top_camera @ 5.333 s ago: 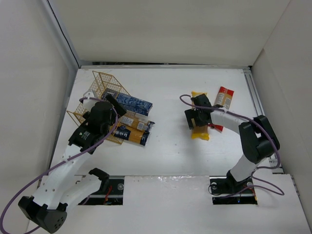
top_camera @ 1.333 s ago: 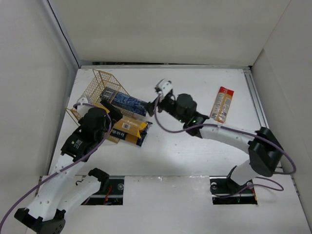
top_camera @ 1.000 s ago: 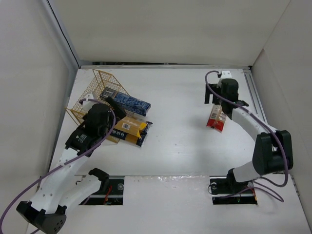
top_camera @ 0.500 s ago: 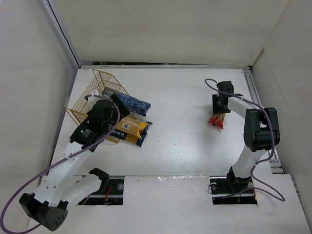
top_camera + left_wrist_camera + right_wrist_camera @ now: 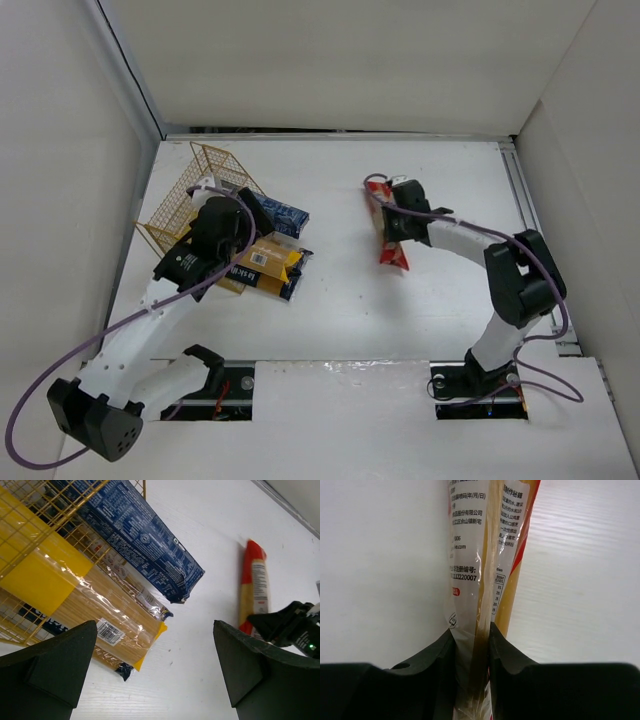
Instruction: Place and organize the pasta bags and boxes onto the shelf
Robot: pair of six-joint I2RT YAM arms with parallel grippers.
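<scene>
My right gripper (image 5: 393, 224) is shut on the red-and-clear pasta bag (image 5: 391, 254), holding it over the middle of the table. In the right wrist view the bag (image 5: 487, 545) is pinched between both fingers of that gripper (image 5: 472, 647). The golden wire shelf (image 5: 190, 185) stands at the far left with a dark blue box (image 5: 283, 213) and yellow packs (image 5: 265, 262) sticking out of it. My left gripper (image 5: 243, 207) hovers open over those packs. Its wrist view shows the blue box (image 5: 135, 530), a yellow bag (image 5: 65, 587) and the red-and-clear bag (image 5: 253, 587) past wide-apart fingers (image 5: 55, 670).
White walls close in the table on the left, back and right. The shelf mesh (image 5: 30, 525) fills the upper left of the left wrist view. The right arm's dark wrist (image 5: 290, 627) shows at that view's right edge.
My right gripper shut on the red-and-clear bag at the far right and carried it left to the table's middle. The left arm shifted only slightly over the shelf.
</scene>
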